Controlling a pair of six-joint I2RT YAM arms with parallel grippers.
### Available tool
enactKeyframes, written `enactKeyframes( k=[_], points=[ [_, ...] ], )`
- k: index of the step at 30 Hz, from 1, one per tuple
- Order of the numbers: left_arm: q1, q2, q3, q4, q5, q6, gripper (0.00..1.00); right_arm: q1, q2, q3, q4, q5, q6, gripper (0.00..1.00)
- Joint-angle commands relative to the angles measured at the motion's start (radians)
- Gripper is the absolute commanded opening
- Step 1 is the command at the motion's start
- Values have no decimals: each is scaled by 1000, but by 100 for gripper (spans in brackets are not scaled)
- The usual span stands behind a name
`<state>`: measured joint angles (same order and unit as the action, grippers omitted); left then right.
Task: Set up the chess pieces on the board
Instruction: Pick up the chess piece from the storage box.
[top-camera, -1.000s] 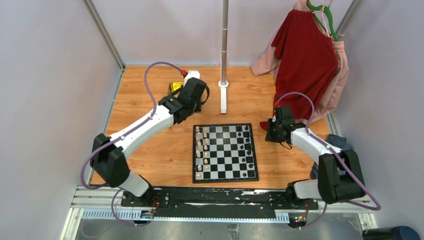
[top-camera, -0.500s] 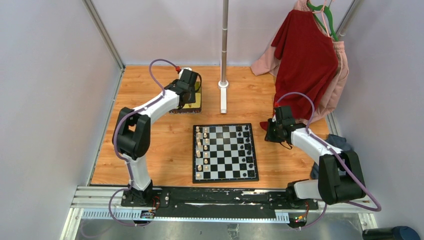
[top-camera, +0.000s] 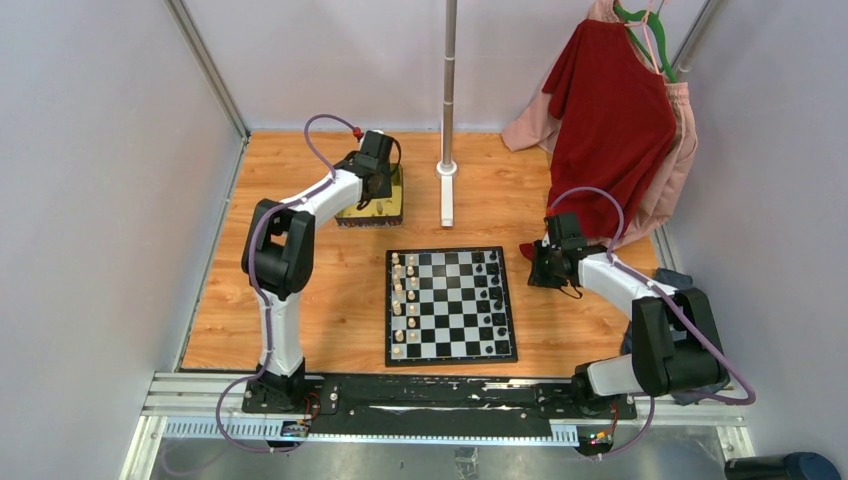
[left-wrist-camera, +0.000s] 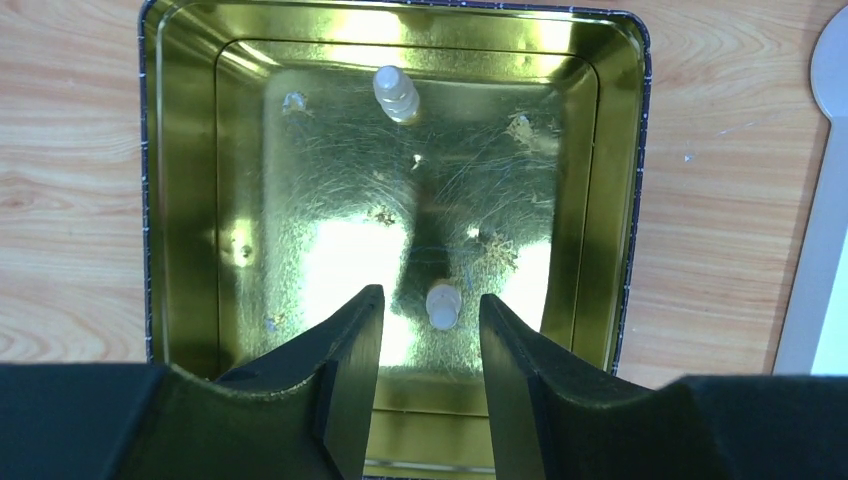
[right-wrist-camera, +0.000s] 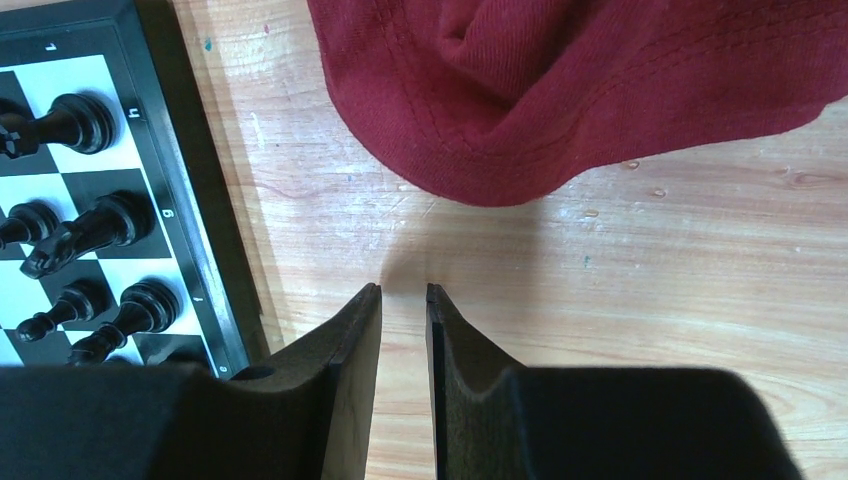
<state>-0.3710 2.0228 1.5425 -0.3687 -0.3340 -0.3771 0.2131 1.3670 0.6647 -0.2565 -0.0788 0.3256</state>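
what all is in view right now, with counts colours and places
table: 1, wood, under everything
board: 1, black and white, table centre
pale pieces: 2 in the tin, more (too small to count) on board's left two columns
black pieces: too small to count, board's right two columns
tin: 1, gold, far left
pole: 1, grey, far centre
red shirt: 1, on hanger, far right
pink garment: 1, behind shirt
red cloth: on table right of board, maybe the shirt's hem
left gripper: open, over tin
right gripper: narrowly open, empty, right of board
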Motion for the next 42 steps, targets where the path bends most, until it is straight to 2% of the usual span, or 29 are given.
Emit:
enactKeyframes(
  k=[1, 26, 32, 42],
  points=[
    [12, 28, 33, 9, 34, 11, 45, -12, 19, 13, -6, 0, 5, 28],
    [27, 124, 72, 3, 61, 3, 40, -12, 30, 13, -6, -5, 8, 28],
    [29, 126, 65, 2, 66, -1, 31, -12, 34, 11, -4, -4, 7, 28],
    [29, 119, 38, -1, 71, -2, 28, -12, 35, 15, -8, 2, 4, 28]
  ],
)
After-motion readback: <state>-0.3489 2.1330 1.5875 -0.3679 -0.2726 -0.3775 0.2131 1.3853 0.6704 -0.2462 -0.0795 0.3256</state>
